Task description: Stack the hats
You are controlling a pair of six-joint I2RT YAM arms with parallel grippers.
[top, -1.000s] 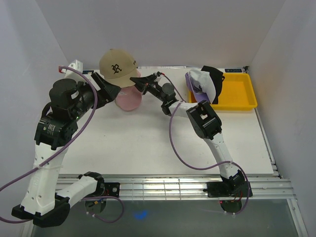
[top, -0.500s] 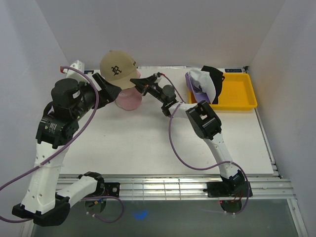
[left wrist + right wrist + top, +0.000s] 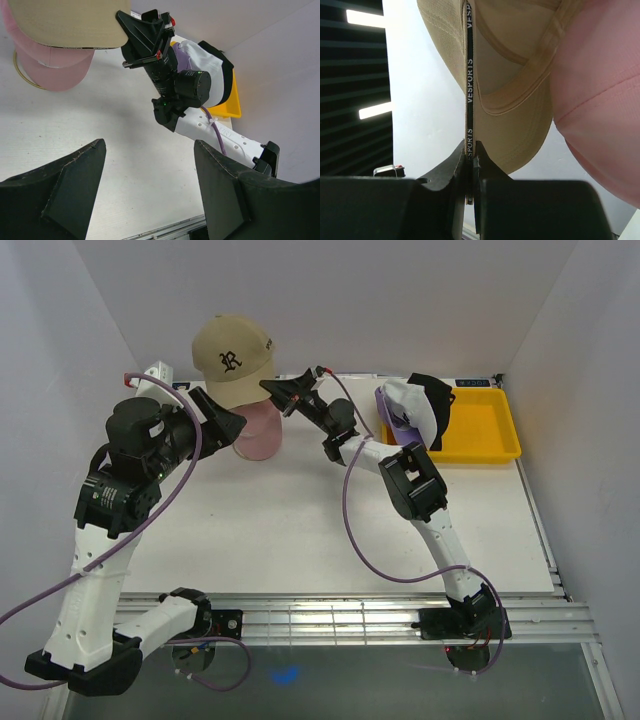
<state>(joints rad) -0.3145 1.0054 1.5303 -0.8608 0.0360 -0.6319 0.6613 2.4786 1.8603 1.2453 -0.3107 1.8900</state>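
My right gripper point(image 3: 272, 392) is shut on the rim of the tan cap with a dark "R" point(image 3: 232, 358) and holds it in the air above the pink cap point(image 3: 258, 432), which sits on the table at the back left. In the right wrist view the fingers point(image 3: 471, 156) pinch the tan cap's black-lined edge point(image 3: 468, 75), with the pink cap point(image 3: 600, 100) to the right. My left gripper point(image 3: 222, 420) is open and empty beside the pink cap point(image 3: 50, 67). The white point(image 3: 410, 403), purple point(image 3: 396, 421) and black point(image 3: 438, 400) caps lie piled in the yellow tray point(image 3: 486, 428).
The yellow tray stands at the back right against the wall. A small white part of my left arm shows at the back left corner. White walls close the table on three sides. The right arm point(image 3: 185, 92) crosses the left wrist view.
My right gripper has lifted the tan cap higher, off the pink cap. My left arm has barely moved.
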